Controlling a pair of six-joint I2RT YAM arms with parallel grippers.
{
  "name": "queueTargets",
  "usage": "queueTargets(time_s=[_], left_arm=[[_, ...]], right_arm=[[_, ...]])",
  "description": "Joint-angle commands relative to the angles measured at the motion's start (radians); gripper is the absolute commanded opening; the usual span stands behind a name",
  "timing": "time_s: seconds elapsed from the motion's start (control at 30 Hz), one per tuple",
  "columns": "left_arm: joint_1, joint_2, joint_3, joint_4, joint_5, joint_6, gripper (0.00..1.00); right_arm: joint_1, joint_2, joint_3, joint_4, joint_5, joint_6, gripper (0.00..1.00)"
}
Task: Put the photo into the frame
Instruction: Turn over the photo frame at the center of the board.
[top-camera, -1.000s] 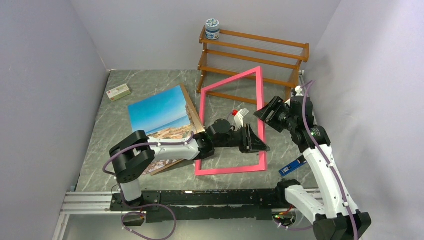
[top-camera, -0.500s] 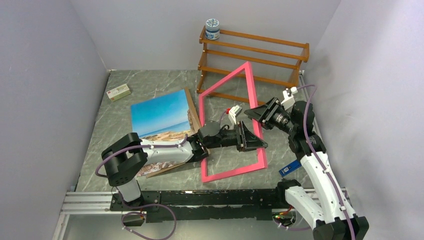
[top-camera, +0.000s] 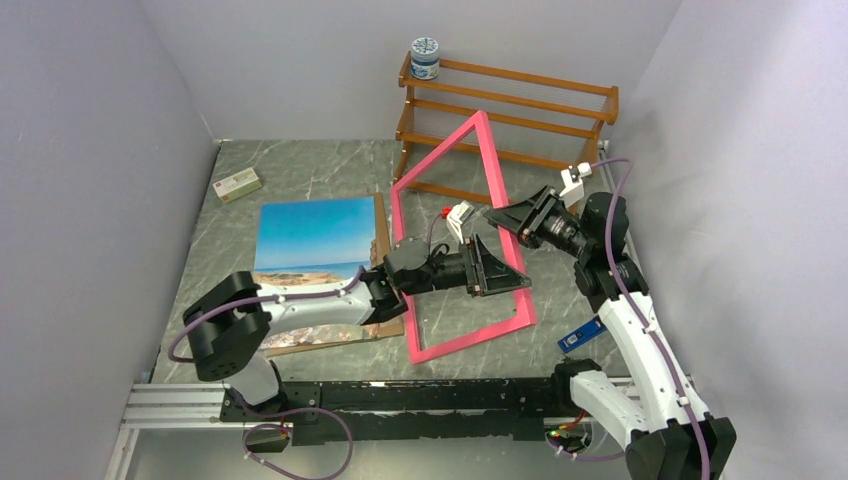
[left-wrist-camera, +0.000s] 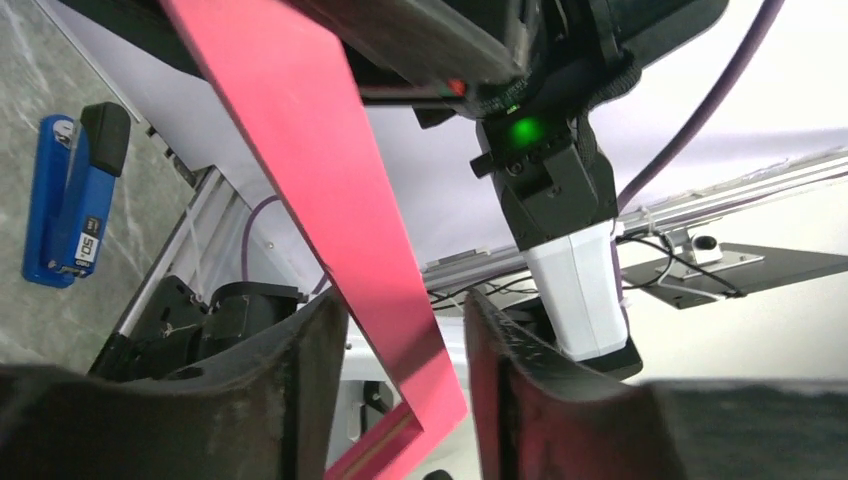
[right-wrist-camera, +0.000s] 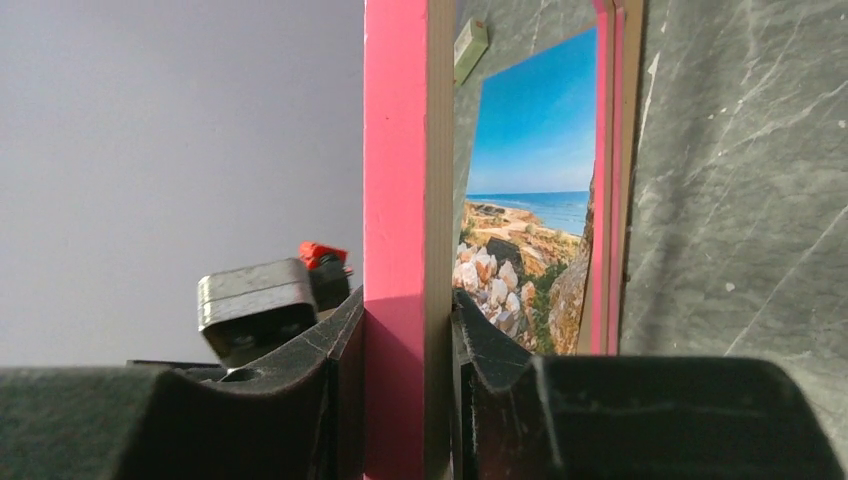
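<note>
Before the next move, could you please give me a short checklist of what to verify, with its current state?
1. Right gripper clamped on frame: ok.
2. Left gripper clamped on frame: no; a gap shows beside one finger.
3. Photo face up: ok.
4. Frame's far corner free of rack: cannot tell.
5. Stapler apart from frame: ok.

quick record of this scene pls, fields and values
frame: tilted, left rail low, right rail raised
photo: lying picture side up, left of frame, not in it
right gripper: shut on frame's right rail
left gripper: open, fingers straddle same rail, gap on one side
jar: on top of rack
</note>
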Motion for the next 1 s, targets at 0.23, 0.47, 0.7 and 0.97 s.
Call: queueTargets(time_s=[0.23, 0.47, 0.7, 0.97], left_arm=[[-0.005, -0.186, -0.002, -0.314, -0.078, 0.278, 0.87], [-0.004, -0.269, -0.014, -0.505, -0.168, 0.382, 0.94], [-0.003, -0.366, -0.014, -0.730, -0.335, 0.451, 0.94], [0.064, -0.446, 0.010, -1.056, -0.635, 0.438, 0.94]], right_arm=[[-0.006, 0.028, 0.261, -0.278, 0.088, -0.132, 0.00], [-0.006, 0.046, 0.330, -0.474, 0.177, -0.244, 0.00], [-0.006, 0.095, 0.470, -0.666, 0.307, -0.397, 0.00], [0.012, 0.183, 0.610, -0.799, 0.355, -0.460, 0.00]])
